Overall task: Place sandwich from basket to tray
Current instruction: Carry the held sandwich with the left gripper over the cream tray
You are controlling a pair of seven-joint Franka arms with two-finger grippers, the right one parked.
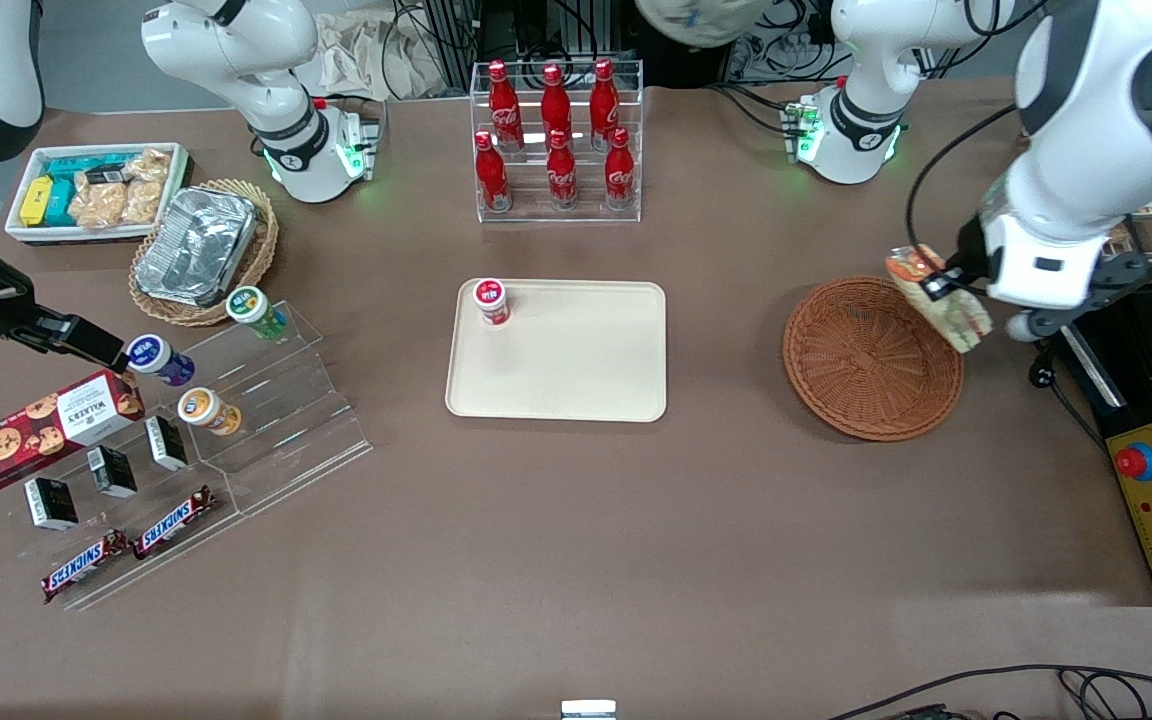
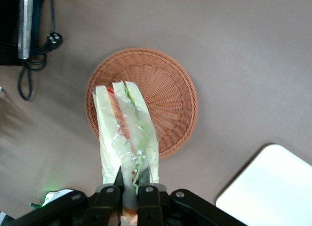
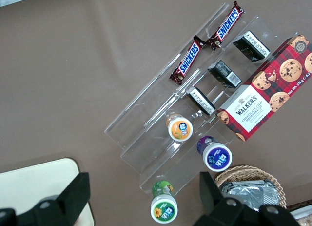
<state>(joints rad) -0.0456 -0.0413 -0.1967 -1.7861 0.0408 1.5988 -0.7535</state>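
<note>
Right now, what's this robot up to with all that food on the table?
The working arm's gripper is shut on a wrapped sandwich and holds it in the air above the edge of the wicker basket. The basket has nothing in it. The tray, toward the table's middle, holds only a small red-capped jar.

Left arm's pincer (image 2: 130, 186) hangs raised above the table, fingers (image 2: 118, 179) clamped on the sandwich (image 2: 127, 135)

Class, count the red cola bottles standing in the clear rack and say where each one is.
6, all in the clear rack, farther from the front camera than the tray: three on the upper step, three on the lower step. None seems hidden.
</note>
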